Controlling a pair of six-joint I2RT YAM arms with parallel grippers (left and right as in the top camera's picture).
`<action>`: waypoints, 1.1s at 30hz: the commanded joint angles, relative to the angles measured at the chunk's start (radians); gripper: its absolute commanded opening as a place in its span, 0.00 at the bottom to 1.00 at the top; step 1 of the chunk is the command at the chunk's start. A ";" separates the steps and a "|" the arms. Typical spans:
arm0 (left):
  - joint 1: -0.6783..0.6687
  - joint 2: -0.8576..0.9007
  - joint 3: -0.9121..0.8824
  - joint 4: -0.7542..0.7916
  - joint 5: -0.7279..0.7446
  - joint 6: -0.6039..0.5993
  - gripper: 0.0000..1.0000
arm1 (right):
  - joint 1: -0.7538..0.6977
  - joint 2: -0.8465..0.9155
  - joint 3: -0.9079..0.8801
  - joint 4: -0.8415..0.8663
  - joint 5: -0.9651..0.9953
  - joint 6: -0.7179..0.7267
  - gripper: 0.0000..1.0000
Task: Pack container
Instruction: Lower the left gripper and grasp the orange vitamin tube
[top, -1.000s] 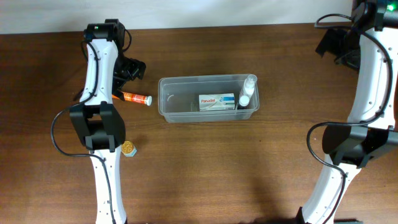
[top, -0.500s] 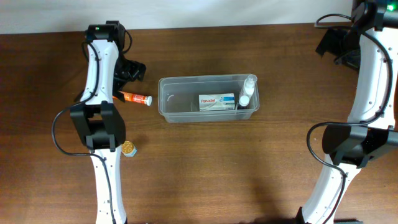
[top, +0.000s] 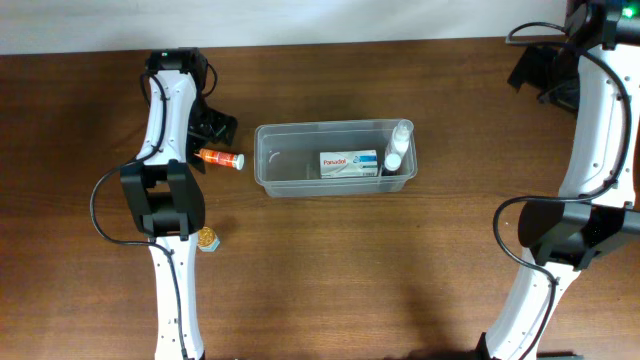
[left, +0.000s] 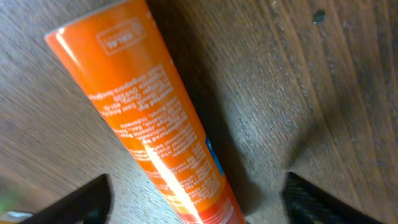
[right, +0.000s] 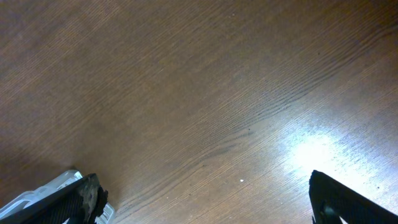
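Observation:
The clear plastic container (top: 300, 186) stands mid-table and holds a white Panadol box (top: 348, 164) and two small white bottles (top: 397, 146) at its right end. An orange tube (top: 220, 158) lies on the wood just left of the container. My left gripper (top: 208, 132) hovers low over the tube's far-left end. In the left wrist view the orange tube (left: 155, 118) lies between the wide-open fingers (left: 199, 199), and neither finger touches it. My right gripper (top: 545, 75) is at the far right back, open and empty over bare wood (right: 205, 193).
A small jar with a yellow lid (top: 206, 239) stands on the table at the front left, beside the left arm's base. The white wall edge runs along the back of the wooden table (top: 400, 260).
My left gripper has moved toward the front and slightly right, closer over the orange tube. The right arm, the tube and the container have not moved.

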 joint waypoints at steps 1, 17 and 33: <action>0.003 0.020 0.011 -0.003 -0.071 0.027 0.82 | -0.001 -0.017 0.012 0.000 0.012 -0.003 0.98; -0.008 0.080 0.010 0.062 -0.099 0.190 0.70 | -0.001 -0.016 0.012 0.000 0.012 -0.003 0.98; -0.037 0.080 0.010 0.207 -0.099 0.571 0.53 | -0.001 -0.017 0.012 0.000 0.012 -0.003 0.98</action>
